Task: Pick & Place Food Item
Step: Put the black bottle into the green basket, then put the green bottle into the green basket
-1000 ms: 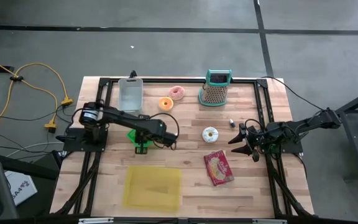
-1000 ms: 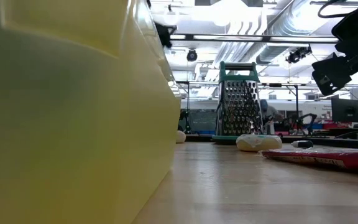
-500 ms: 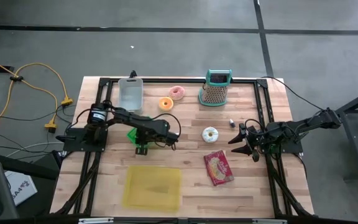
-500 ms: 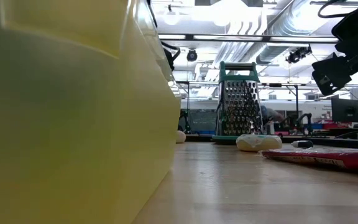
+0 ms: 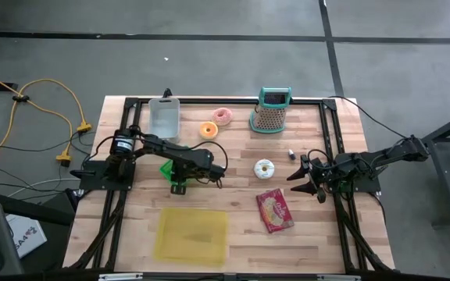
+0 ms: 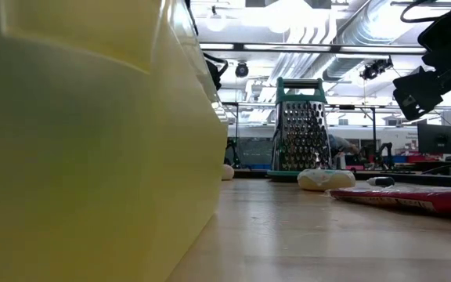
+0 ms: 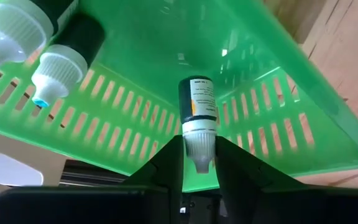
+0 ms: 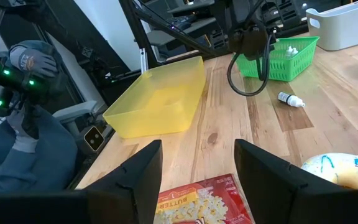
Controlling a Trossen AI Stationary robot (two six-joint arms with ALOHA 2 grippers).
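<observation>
Left wrist view gives us the left tool (image 7: 199, 163) over the green basket (image 7: 166, 74), its fingers (image 7: 166, 163) parted around a small dropper bottle (image 7: 197, 118), cap between them. Our right tool (image 5: 309, 176) waits with fingers spread, beside the popcorn packet (image 5: 275, 210) on the surface (image 5: 241, 160).

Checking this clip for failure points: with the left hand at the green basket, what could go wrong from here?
1. The left hand sits right at the cap of a dropper bottle inside the green basket; pulling away could drag the bottle or shift the basket.
2. A loose bottle lies on the table beside the basket, near the left arm's hanging cable; a sweep may knock it rolling.
3. The right hand waits open above the popcorn packet, no food held.
</observation>
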